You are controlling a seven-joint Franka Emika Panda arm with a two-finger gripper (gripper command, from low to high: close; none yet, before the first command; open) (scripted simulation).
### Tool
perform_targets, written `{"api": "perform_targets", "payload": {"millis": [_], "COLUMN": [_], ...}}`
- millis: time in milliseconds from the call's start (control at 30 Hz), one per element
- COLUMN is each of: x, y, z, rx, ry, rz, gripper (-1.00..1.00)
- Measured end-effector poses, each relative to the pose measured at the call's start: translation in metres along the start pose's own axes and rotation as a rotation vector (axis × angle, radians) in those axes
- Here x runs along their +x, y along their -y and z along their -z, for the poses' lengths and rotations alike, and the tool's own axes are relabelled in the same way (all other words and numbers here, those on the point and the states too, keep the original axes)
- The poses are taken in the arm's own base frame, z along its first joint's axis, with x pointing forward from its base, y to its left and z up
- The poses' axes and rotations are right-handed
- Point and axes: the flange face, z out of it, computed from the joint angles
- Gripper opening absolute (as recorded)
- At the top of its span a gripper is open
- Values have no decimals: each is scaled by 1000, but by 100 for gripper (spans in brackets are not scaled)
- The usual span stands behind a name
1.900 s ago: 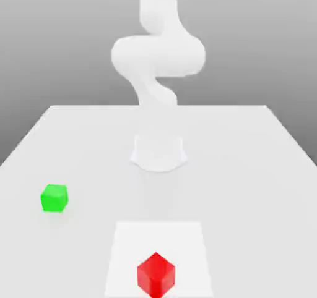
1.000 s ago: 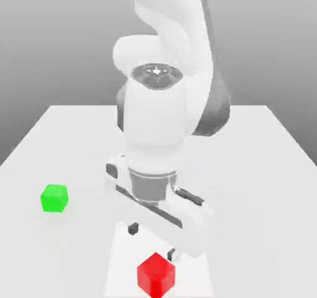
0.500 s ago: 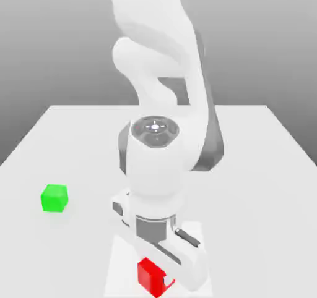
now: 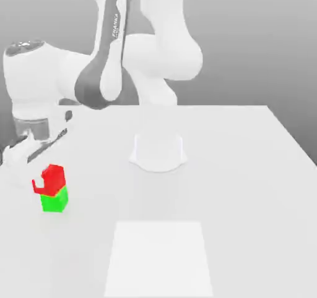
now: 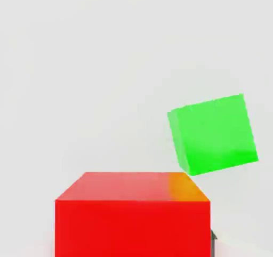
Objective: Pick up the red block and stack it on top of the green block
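Hand (image 4: 42,182) clamped on red block (image 4: 54,178), at about 9 o'clock in the exterior view, out near the table (image 4: 247,185) edge. Red block is held higher than green block (image 4: 54,200) and off to one side, not yet over it; the exterior view reads them as touching or nearly so, can't tell which. Hand view puts green block (image 5: 213,134) beyond and offset from red block (image 5: 132,213), at roughly 1 o'clock from it, so alignment looks off, not square over it. Green block rests on the table. Arm (image 4: 105,49) reaches over from centre toward 9 o'clock, hand pointing down. Arm base (image 4: 158,151) is at table centre. Lighter square patch (image 4: 158,258) at 6 o'clock on the table. One dark fingertip (image 5: 213,239) peeks out beside the red block in the hand view.
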Motion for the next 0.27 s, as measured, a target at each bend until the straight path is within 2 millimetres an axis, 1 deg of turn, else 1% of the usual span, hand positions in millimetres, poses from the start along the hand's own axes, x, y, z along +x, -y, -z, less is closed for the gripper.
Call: {"api": "perform_targets", "payload": {"millis": [33, 67, 167, 200, 267], "x": [10, 14, 19, 20, 20], "y": [1, 2, 1, 0, 0], "z": [-8, -17, -44, -49, -49], "rx": [-2, -3, -3, -4, -3], "ry": [4, 6, 7, 7, 7], "rz": [-48, -72, -94, -95, -95], "gripper": [-100, -100, -100, 100, 100]}}
